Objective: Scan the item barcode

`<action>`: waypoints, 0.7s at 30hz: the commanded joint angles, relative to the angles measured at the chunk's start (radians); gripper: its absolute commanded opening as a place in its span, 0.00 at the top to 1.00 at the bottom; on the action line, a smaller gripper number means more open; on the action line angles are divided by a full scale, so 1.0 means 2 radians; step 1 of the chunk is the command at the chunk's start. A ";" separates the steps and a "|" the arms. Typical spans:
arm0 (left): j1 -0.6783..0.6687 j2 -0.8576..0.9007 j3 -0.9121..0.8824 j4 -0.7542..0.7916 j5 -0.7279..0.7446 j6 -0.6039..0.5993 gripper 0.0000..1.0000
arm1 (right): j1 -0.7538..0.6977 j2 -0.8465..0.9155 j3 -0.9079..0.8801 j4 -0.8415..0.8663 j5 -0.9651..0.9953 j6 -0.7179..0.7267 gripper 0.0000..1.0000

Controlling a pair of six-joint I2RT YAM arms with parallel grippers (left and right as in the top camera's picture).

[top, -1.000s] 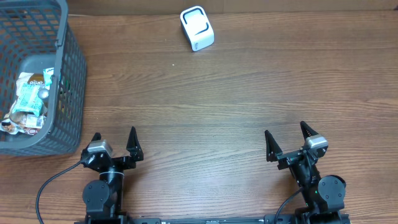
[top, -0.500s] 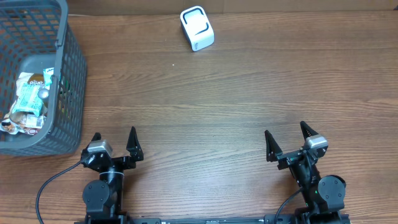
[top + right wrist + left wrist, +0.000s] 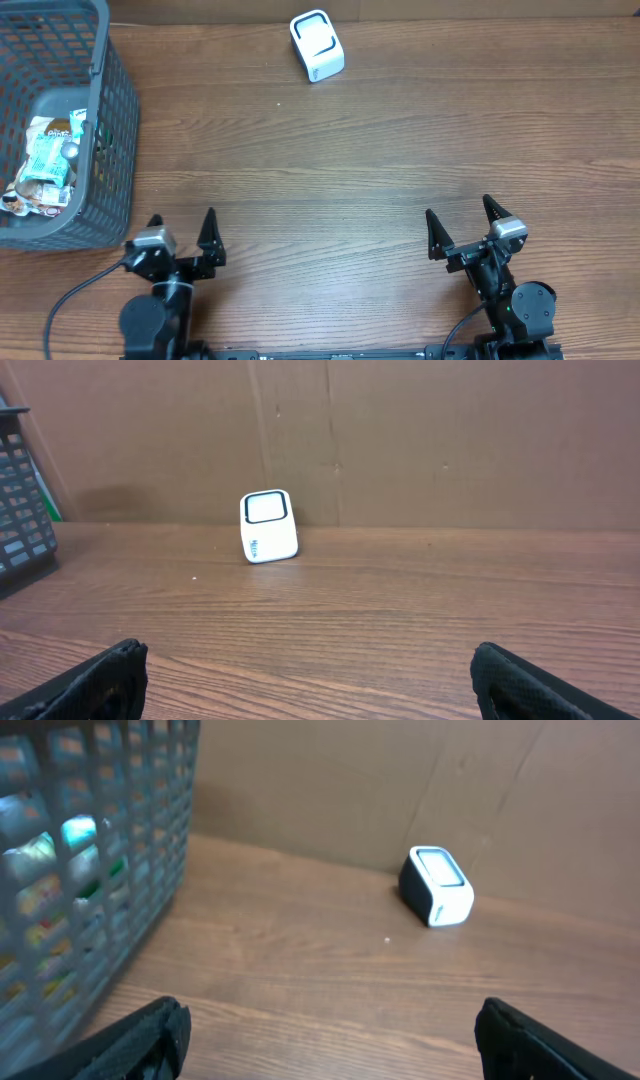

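Wooden table (image 3: 400, 150): mid-brown top, grain running left to right, and it filled nearly the whole overhead view. The surface was matte with a faint sheen where the light caught it. One small pale speck (image 3: 278, 103) lay on the bare wood toward the far side. The far edge met a backdrop of plain brown cardboard (image 3: 450, 440), which stood upright as a wall. Two vertical creases (image 3: 330, 440) showed in it from the right wrist; from the left wrist the creases ran slantwise. A darker patch of shadow (image 3: 130, 500) sat low on the cardboard toward the left. Light was even and soft, shadows faint. Floor and room beyond were hidden.
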 commanded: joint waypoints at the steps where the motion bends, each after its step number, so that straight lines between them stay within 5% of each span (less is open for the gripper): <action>1: -0.001 0.019 0.097 -0.039 -0.014 0.009 0.11 | -0.001 -0.006 -0.005 0.001 -0.003 -0.001 0.00; 15: -0.001 0.309 0.453 -0.280 -0.005 0.067 0.16 | -0.001 -0.006 -0.005 0.001 -0.003 -0.001 0.00; 19: -0.001 0.398 0.524 -0.327 0.004 0.082 0.29 | -0.001 -0.006 -0.005 0.001 -0.003 -0.001 0.00; 21: -0.001 0.427 0.538 -0.326 0.024 0.082 0.20 | -0.001 -0.006 -0.005 0.001 -0.003 -0.001 0.00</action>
